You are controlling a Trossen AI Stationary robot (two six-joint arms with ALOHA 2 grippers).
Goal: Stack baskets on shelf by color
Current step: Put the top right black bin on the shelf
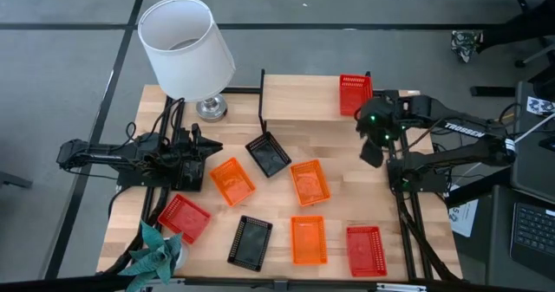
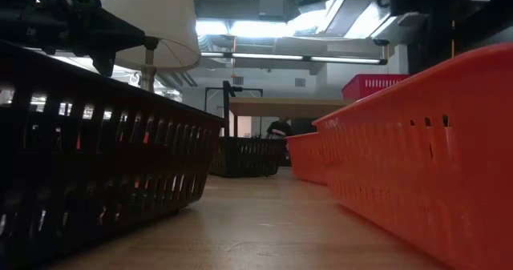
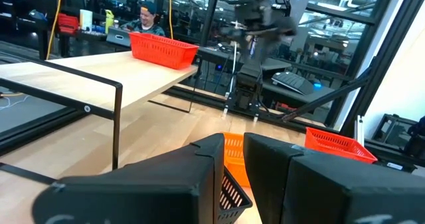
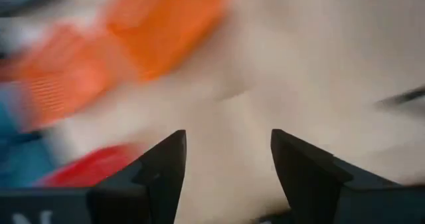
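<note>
1. High view shows the shelf (image 1: 299, 97) at the far middle of the table (image 1: 347, 214), with one red basket (image 1: 355, 94) already on its right end and nothing else on the plank.
2. Seven more baskets lie loose on the tabletop: a black basket (image 1: 268, 154) just in front of the shelf, three orange ones (image 1: 310, 182) around the middle, a second black one near the front, and two red ones, of which one red tray (image 1: 366, 249) sits at the near right corner.
3. The right gripper (image 4: 229, 161) hangs in the air near the shelf's right end, beside the placed red basket; its jaws stand wide apart with only bare table between them, so it holds nothing.
4. The left gripper (image 3: 232, 157) is at the left middle of the table, its fingers nearly shut on nothing in the air, just left of the black basket in front of the shelf.
5. My reading: a red stack is begun, and the arm now moving is the right one, beside the placed red basket.
6. Next, the left arm can stay still, as it holds no basket.
7. The right arm needs another red basket, most likely the near right tray.
</note>
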